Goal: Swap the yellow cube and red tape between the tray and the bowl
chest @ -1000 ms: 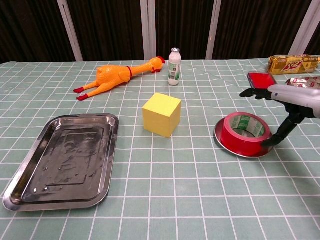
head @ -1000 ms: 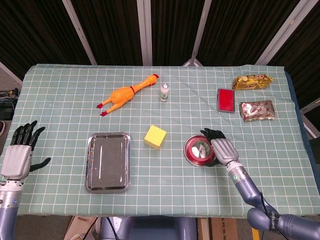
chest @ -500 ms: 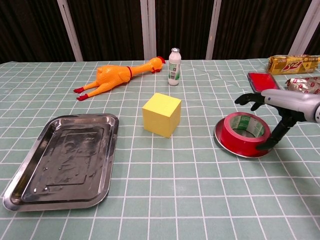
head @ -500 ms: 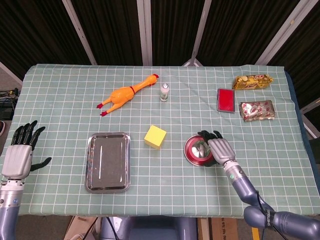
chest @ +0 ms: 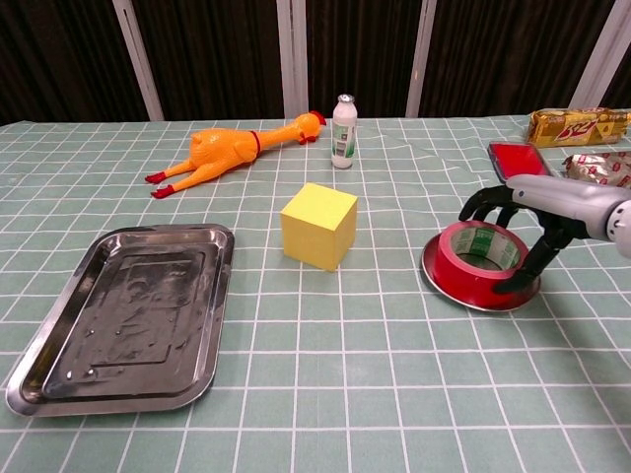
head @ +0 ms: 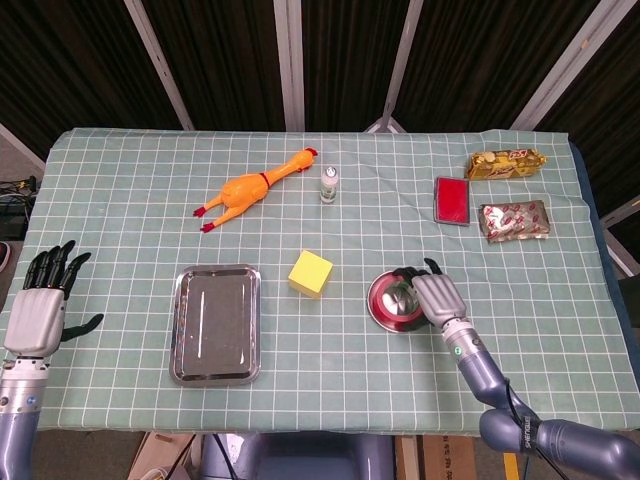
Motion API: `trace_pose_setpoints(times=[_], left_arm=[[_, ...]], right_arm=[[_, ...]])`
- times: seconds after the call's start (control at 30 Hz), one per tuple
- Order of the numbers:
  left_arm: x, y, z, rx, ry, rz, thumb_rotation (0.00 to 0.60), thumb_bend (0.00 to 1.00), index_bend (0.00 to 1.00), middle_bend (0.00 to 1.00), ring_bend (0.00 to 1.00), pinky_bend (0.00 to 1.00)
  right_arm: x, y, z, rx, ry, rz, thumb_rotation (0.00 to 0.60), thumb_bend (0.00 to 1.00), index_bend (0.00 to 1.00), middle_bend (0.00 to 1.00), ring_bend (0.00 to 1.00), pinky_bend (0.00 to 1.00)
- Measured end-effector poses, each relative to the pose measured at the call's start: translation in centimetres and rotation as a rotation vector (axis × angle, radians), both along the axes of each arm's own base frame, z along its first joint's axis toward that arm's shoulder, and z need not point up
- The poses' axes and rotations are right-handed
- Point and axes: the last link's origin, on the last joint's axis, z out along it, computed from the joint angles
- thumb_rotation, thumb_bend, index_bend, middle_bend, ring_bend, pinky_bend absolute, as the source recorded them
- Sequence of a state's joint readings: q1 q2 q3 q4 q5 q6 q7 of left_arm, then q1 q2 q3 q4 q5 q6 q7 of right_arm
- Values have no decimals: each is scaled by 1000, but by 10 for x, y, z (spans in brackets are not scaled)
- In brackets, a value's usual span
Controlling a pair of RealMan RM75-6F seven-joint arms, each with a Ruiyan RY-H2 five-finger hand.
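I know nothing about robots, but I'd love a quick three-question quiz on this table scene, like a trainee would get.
1. True or false: the yellow cube lies inside the steel tray.
2. Which does the right hand reach over? A) the rubber chicken B) the red tape C) the small bottle
3. Fill in: the red tape sits in the metal ____.

Key
1. False: it stands on the tablecloth between tray and bowl.
2. B.
3. bowl.
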State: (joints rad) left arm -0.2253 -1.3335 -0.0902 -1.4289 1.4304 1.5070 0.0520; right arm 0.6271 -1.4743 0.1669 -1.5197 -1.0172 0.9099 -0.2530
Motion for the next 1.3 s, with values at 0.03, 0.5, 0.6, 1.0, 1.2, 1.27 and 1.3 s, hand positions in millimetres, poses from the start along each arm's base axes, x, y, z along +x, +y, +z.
trace_pose_setpoints(times=[0.03,0.5,0.6,1.0,1.2,1.27,1.3], left_arm=[[0,0,0,0,-2,0,600,79,143,0,0,0],[-2,1,5,16,-13,6,600,79,143,0,0,0],[-3,1,6,20,-17,7,600,79,143,0,0,0],[-4,3,7,21,-29,7,600,80,143,0,0,0],[-7,5,10,37,-33,17,600,81,143,0,0,0],[-8,6,11,39,-35,17,600,82,143,0,0,0],[-8,6,11,40,-34,17,600,82,143,0,0,0]], right_arm=[[1,0,0,-3,-1,2,600,35,289,312,351,81],[22,10,15,-38,-59,67,600,78,351,349,387,110],[29,22,19,-31,-79,95,600,78,351,349,388,110],[61,79,-17,89,-83,221,600,79,351,349,387,111],[82,86,-38,107,-88,267,600,79,351,349,387,110],[88,85,-41,105,-90,275,600,79,351,349,387,111],[92,84,-43,104,-91,279,600,79,351,349,387,111]])
